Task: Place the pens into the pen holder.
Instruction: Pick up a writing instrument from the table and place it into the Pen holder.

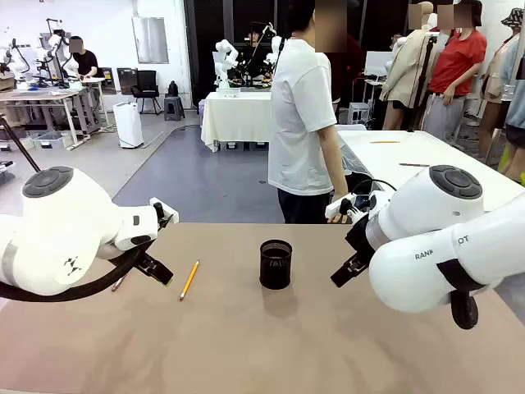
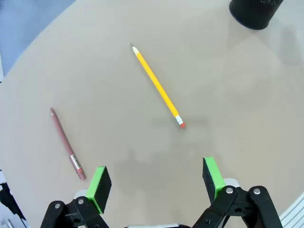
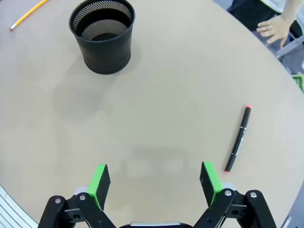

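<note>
I'm hovering left tool [image 2: 155,176] and right tool [image 3: 155,179] over the surface [image 3: 166,95], both released, grasping nothing. Mesh pen holder [image 3: 102,40] is standing upright, nothing showing inside. Yellow pencil [image 2: 158,87] is lying near the holder on my left; pinkish-brown pen [image 2: 65,142] farther out; black pen [image 3: 237,138] well off the holder's opposite side. I'm judging it best to turn the left tool square across the pencil's middle before descending.

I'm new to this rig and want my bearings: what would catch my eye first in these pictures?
A black mesh holder stands empty mid-table. Loose on the table lie a yellow pencil and a pinkish pen on the robot's left, and a black pen on its right. The left gripper and right gripper hover above, jaws open.
</note>
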